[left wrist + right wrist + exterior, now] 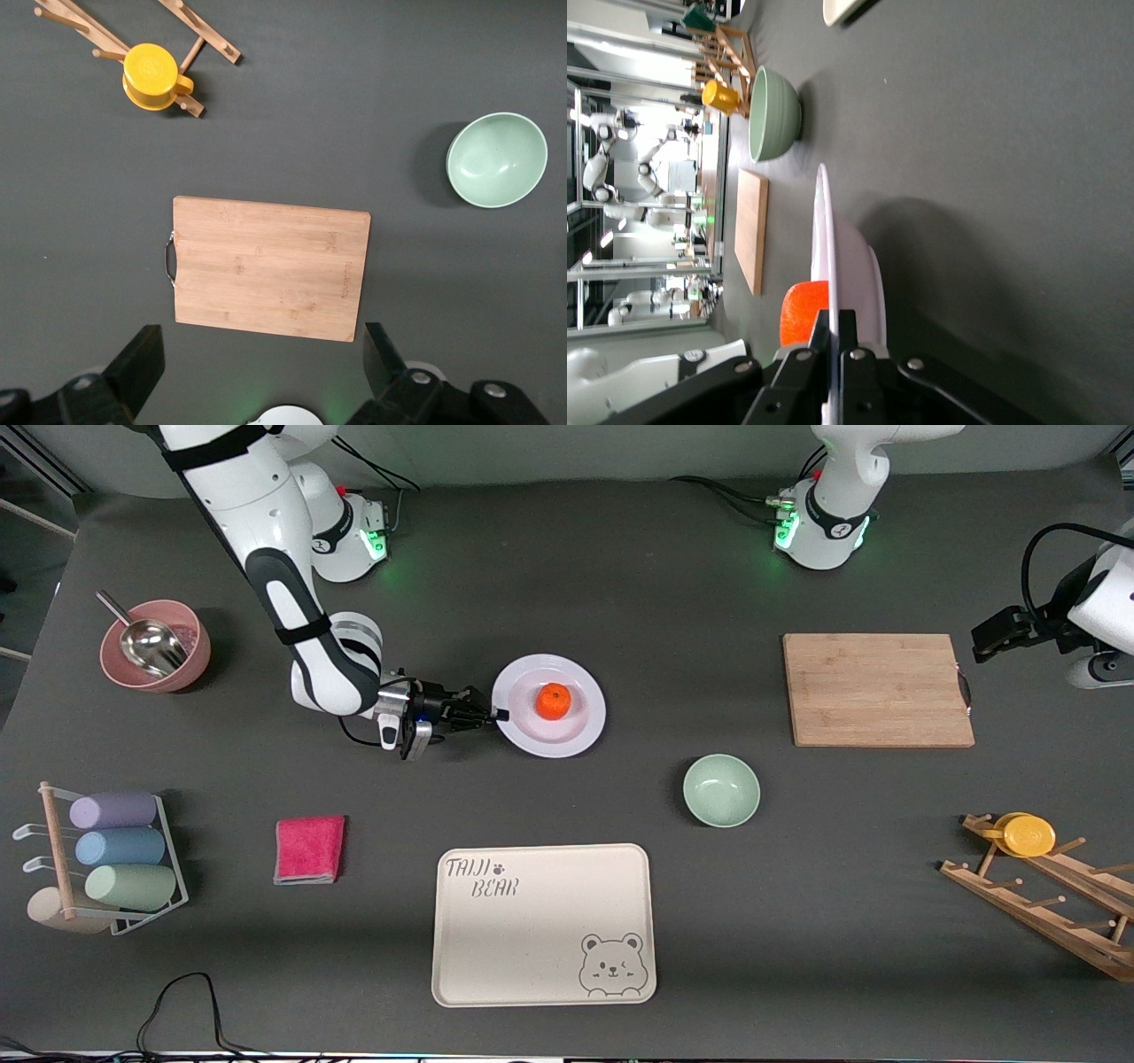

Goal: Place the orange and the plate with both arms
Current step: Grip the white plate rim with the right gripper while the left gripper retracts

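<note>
Right now the right gripper pinches the plate's rim between closed jaws, the orange in it; left gripper waits, jaws wide, over the cutting board.

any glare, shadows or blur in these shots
Front view: green lamp glow at both arm bases, soft shadows beside the plate and green bowl. Right wrist view: bright washed-out background; right hand shut on the plate rim, orange sharp. Left wrist view: evenly lit.
</note>
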`<state>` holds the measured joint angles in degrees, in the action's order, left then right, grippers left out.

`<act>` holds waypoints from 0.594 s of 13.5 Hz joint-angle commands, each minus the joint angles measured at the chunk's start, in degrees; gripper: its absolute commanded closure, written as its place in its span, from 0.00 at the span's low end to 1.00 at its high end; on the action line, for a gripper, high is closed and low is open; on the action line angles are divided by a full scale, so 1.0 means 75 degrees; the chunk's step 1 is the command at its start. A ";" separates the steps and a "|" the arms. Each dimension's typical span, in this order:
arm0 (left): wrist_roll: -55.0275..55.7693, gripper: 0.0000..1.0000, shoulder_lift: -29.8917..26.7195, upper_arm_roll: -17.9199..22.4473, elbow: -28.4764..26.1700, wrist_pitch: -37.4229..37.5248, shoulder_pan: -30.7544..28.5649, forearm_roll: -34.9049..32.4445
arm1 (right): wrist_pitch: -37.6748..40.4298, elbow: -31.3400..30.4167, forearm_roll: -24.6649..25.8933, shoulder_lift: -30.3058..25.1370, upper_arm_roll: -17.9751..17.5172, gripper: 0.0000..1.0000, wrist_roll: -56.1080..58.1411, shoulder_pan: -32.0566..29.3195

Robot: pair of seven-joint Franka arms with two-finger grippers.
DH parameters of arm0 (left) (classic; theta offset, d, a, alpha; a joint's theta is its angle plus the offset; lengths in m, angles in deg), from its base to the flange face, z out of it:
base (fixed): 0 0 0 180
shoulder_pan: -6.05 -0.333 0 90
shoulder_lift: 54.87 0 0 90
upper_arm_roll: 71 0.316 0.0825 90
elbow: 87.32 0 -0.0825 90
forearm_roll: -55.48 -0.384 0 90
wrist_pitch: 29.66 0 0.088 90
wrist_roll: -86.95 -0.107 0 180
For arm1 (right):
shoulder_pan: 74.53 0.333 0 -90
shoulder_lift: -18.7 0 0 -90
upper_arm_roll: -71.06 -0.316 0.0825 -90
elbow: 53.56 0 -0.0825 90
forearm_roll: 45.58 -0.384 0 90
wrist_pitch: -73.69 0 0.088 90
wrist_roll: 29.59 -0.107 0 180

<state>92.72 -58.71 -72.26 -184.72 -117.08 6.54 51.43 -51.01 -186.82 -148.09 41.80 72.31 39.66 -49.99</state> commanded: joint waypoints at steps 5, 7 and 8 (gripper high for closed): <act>0.0086 0.00 0.0230 -0.0008 -0.0221 -0.0110 0.0156 -0.0151 | -0.0050 0.0061 -0.0067 -0.0654 0.0044 1.00 -0.1134 0.0033; 0.0098 0.00 0.0266 0.0050 -0.0221 -0.0146 0.0320 -0.0163 | -0.0026 0.0202 0.0073 -0.1074 0.0055 1.00 -0.1858 -0.0037; 0.0086 0.00 0.0312 0.0051 -0.0209 -0.0146 0.0332 -0.0175 | -0.0026 0.0400 0.0364 -0.1146 0.0067 1.00 -0.2396 -0.0084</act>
<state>92.77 -56.21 -72.58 -185.89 -117.59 7.55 51.36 -51.26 -185.22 -147.71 37.13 72.59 29.13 -50.10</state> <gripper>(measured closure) 0.000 0.952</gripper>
